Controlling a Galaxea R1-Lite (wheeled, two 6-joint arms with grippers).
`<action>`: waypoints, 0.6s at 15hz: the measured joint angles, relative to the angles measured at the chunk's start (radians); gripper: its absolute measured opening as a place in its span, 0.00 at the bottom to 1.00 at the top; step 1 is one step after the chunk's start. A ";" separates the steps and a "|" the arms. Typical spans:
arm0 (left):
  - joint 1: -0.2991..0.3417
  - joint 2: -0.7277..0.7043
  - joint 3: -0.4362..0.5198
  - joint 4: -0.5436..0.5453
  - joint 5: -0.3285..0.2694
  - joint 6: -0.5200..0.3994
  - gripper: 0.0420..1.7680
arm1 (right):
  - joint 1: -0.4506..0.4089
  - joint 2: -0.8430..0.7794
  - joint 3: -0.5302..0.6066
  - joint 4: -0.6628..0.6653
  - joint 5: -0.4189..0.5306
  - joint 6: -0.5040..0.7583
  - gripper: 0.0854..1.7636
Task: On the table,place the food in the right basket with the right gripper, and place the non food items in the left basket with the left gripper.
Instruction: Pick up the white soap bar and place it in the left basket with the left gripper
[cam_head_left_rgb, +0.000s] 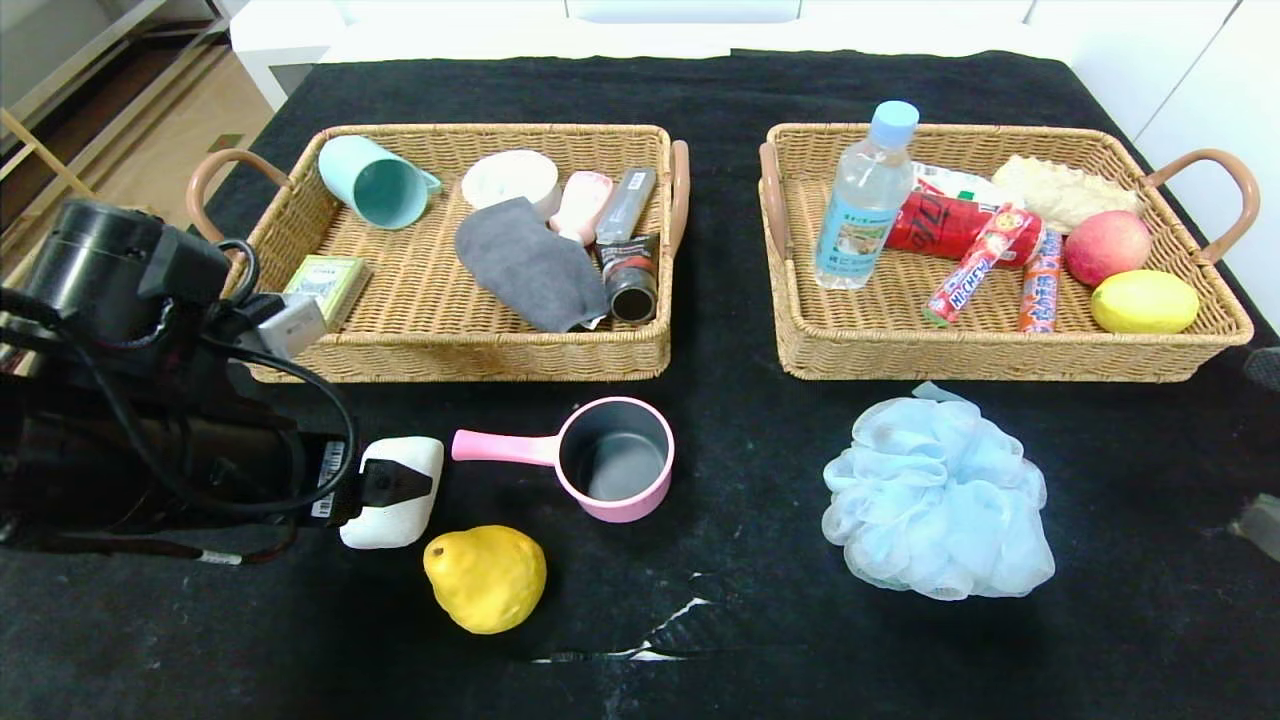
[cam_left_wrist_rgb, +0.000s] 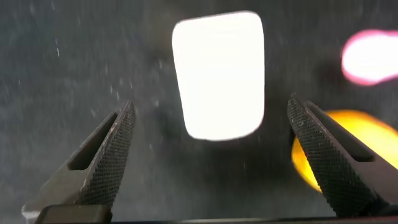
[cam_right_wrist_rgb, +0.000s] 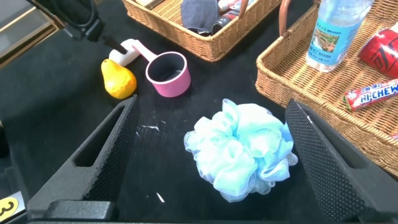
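Partly hidden, the soap bar (cam_head_left_rgb: 392, 493) lies under the open left hand (cam_head_left_rgb: 395, 483).

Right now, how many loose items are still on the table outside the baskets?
4. The soap bar lies under the open left pincer, the pear just in front of it, the pink pot mid-table, and the mesh puff before the right basket.

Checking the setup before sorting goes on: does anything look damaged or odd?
Yes. The black cloth on the table has a small white tear at the near edge, beside the yellow pear. In the left basket, the teal cup lies tipped over.
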 joint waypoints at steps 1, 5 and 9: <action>0.003 0.007 0.005 -0.018 -0.009 0.000 1.00 | 0.000 0.000 0.000 0.000 0.000 0.000 0.96; 0.007 0.031 0.011 -0.031 -0.026 -0.004 1.00 | 0.000 -0.001 0.000 0.000 0.000 0.000 0.96; 0.013 0.062 0.010 -0.033 -0.020 -0.005 1.00 | 0.000 -0.002 -0.001 0.000 0.000 0.000 0.96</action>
